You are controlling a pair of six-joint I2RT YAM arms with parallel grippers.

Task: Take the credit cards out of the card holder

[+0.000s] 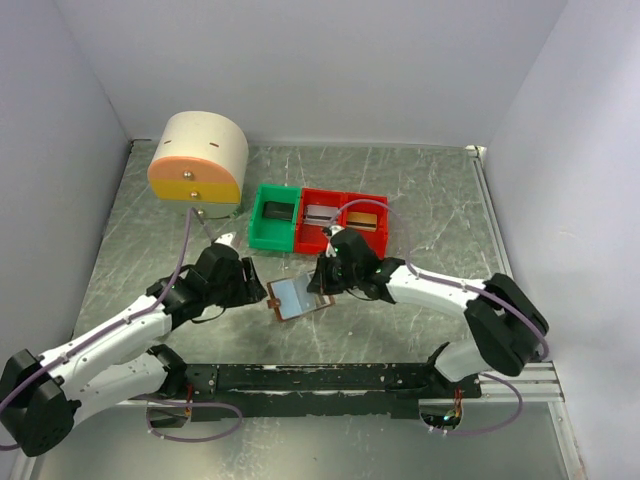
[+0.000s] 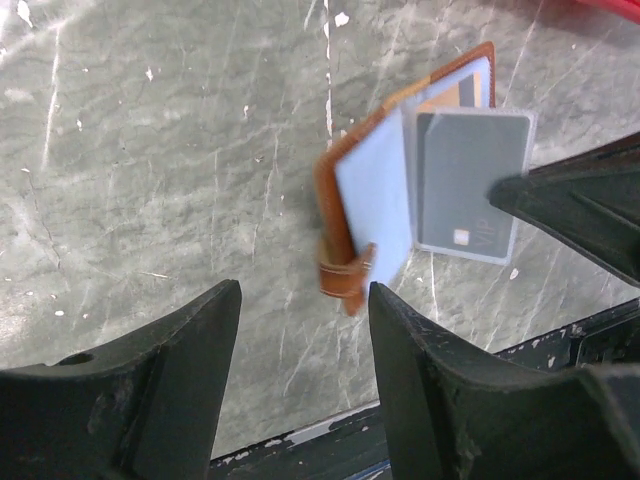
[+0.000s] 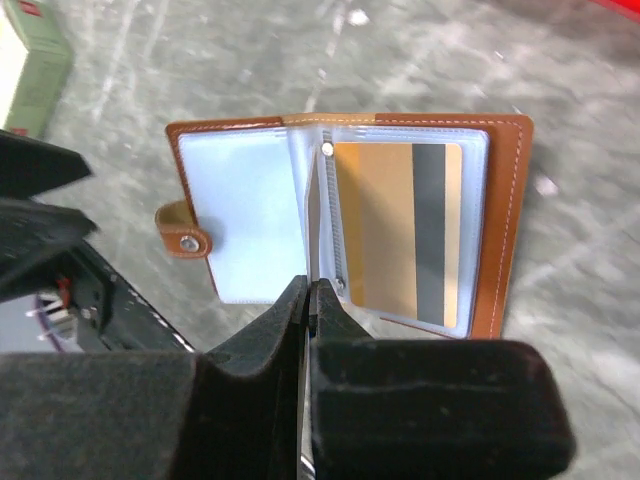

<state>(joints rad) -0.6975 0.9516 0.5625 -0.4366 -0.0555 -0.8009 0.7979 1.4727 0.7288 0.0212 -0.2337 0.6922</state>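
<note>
The brown card holder [image 1: 296, 299] lies open on the grey table between the two arms, its pale-blue panels [image 3: 245, 215] facing up and its tab [image 3: 183, 232] on the left. An orange credit card with a grey stripe [image 3: 398, 232] sits in the right sleeve. My right gripper [image 3: 310, 287] is shut on a grey credit card [image 2: 470, 185], which stands on edge over the holder's fold. I cannot tell whether that card is clear of its sleeve. My left gripper [image 2: 305, 300] hangs open just short of the tab, touching nothing.
A green bin [image 1: 273, 218] and two red bins [image 1: 345, 222] stand behind the holder. A round cream drawer box [image 1: 198, 160] is at the back left. A black rail [image 1: 310, 378] runs along the near edge.
</note>
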